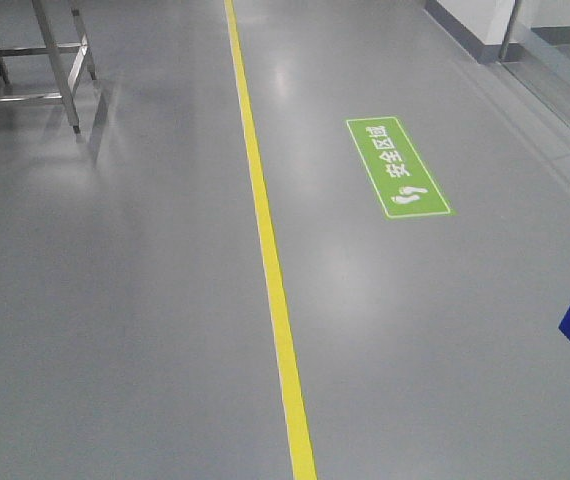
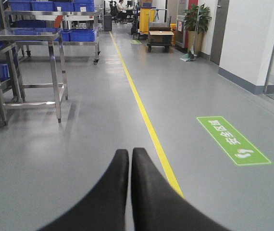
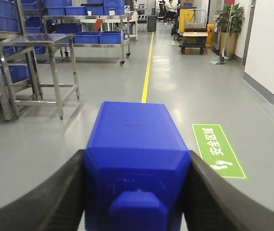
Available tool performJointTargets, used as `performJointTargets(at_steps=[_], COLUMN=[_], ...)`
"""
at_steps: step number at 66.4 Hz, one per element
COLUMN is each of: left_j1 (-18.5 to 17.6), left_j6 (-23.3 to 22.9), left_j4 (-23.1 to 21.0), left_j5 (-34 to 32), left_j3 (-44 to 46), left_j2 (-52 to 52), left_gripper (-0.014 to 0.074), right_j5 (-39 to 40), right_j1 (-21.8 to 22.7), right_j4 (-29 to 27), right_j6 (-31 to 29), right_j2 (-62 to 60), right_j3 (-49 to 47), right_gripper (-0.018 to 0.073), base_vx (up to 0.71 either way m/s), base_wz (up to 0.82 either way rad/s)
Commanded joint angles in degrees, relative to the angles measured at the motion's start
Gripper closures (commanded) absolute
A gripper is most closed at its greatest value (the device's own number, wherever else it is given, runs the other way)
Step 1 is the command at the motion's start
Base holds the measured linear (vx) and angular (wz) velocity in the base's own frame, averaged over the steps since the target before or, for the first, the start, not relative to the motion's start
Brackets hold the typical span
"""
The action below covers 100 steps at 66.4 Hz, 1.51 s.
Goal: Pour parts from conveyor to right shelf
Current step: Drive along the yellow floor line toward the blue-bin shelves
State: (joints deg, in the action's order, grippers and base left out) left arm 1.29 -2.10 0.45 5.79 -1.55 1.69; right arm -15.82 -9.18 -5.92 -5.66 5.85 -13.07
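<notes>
the blue block (image 3: 136, 139) is clamped between the fingers of the right gripper (image 3: 137, 159), its stud turned back toward the wrist. the left gripper (image 2: 130, 155) is pressed closed with nothing held. ahead of both, a yellow floor line (image 2: 146, 120) is seen, flanked right by a green floor sign (image 2: 233, 140).

Under me lies a smooth grey floor (image 1: 115, 300), glossy enough to catch the ceiling lights. A yellow line (image 1: 270, 270) runs along it into the distance. To the right of the line, a green marking (image 1: 398, 167) with white characters and footprints sits flat on the floor. Left of the line a steel table (image 3: 31, 39) stands on four legs. Farther back stands a wheeled steel trolley (image 3: 89, 17) loaded with blue bins (image 3: 105, 37), and near the right wall a flat cart (image 3: 192, 46).
</notes>
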Motion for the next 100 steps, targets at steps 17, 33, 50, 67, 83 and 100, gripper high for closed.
performJointTargets(at_steps=[17, 33, 50, 67, 83, 100], left_j1=[0.13, 0.13, 0.13, 0.13, 0.13, 0.13], left_j6=[-0.49, -0.49, -0.49, -0.49, -0.49, -0.49], left_j4=[-0.45, -0.45, -0.45, -0.45, -0.45, -0.45], left_j5=[-4.52, -4.52, -4.52, -4.52, -4.52, -4.52], left_j3=[1.12, 1.12, 1.12, 1.12, 1.12, 1.12], left_j2=[0.84, 0.84, 0.84, 0.84, 0.84, 0.84], left_gripper=[0.0602, 0.0602, 0.0602, 0.0602, 0.0602, 0.0602], right_j5=[4.58, 4.58, 4.51, 4.50, 4.56, 4.56], right_j1=[0.08, 0.08, 0.08, 0.08, 0.08, 0.08], right_j4=[0.17, 0.17, 0.17, 0.17, 0.17, 0.17], right_j6=[-0.40, -0.40, -0.40, -0.40, -0.40, -0.40], right_j2=[1.03, 1.03, 1.03, 1.03, 1.03, 1.03], right_j3=[-1.57, -1.57, -1.57, -1.57, -1.57, -1.57], right_gripper=[0.0564, 0.0564, 0.0564, 0.0564, 0.0564, 0.0564], base_vx=[0.67, 0.72, 0.76, 0.81, 0.83, 0.87], base_wz=[0.03, 0.02, 0.03, 0.04, 0.08, 0.04])
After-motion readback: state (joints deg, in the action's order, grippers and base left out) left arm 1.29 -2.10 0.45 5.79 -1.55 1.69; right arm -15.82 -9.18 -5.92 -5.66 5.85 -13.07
